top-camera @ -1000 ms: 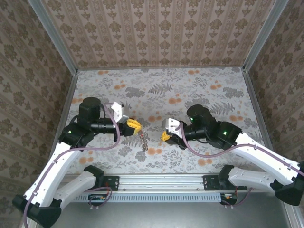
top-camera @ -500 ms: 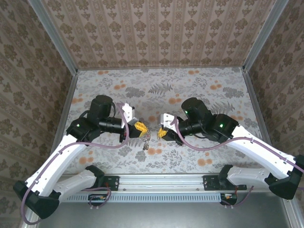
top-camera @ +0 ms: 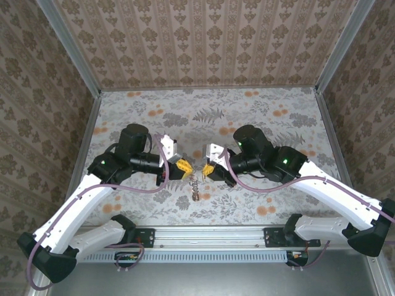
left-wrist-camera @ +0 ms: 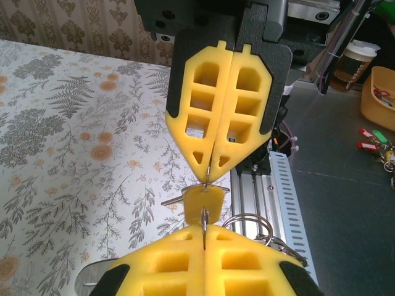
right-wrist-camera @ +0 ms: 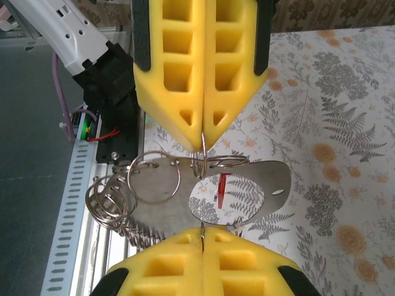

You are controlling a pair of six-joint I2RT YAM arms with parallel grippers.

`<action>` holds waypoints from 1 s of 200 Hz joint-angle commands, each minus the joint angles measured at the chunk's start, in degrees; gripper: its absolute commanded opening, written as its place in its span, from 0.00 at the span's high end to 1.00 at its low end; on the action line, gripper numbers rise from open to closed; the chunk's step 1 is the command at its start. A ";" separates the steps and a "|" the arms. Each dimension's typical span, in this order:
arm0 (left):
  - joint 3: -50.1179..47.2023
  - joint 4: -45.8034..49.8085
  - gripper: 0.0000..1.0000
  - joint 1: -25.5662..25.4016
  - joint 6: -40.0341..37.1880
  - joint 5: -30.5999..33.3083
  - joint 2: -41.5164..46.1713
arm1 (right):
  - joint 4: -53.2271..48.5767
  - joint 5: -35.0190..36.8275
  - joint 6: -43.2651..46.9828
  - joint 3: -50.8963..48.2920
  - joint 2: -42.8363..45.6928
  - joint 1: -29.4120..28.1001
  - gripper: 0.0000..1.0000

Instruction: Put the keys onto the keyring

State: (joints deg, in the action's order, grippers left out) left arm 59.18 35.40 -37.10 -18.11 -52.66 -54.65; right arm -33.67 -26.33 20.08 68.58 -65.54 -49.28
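The key [left-wrist-camera: 202, 198] is small, flat and stiff, with a yellow head and a short blade. It looks light, and I judge its bare metal would pivot in a foam pinch unless gripped flat across the head. It sits in the air just off the tips of the left gripper [left-wrist-camera: 203, 229], between them and the right gripper [left-wrist-camera: 210, 171].

The keyring [right-wrist-camera: 199, 161] is a bunch of thin wire split rings. Each loop is stiff and springy, but the bunch is loose and free to swing. The best hold is probably on one ring's wire close to its split. Most of the bunch droops from the left gripper's tips, along with a silvery tag [right-wrist-camera: 271, 179].

The left gripper's fingers are pressed together, nipping ring wire at the very tips. The right gripper faces it tip to tip. Its fingers are also pressed together on a thin sliver of metal at the key's head, seemingly part of the key, though I cannot be sure. The table [top-camera: 247, 117] lies below the left gripper, apart from the bunch.
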 commanded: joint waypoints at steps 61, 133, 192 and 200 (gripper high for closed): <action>0.23 -2.58 1.00 -0.49 -0.44 -0.86 1.03 | 5.43 1.18 -2.23 1.39 -0.40 -2.31 1.00; 0.23 -2.91 1.00 -0.42 -0.09 -1.21 1.04 | 5.79 5.79 -1.96 1.25 -1.00 -3.03 1.00; 0.19 -2.88 1.00 -0.41 -0.11 -1.41 0.99 | 7.35 7.14 -2.15 0.71 -0.20 -3.07 1.00; 0.19 -2.88 1.00 -0.35 -0.11 -1.34 0.97 | 7.55 6.81 -2.28 0.64 -0.29 -3.08 1.00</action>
State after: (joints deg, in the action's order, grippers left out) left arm 59.18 33.87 -37.10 -18.09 -52.45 -54.63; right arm -28.73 -20.95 18.83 68.69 -66.28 -52.03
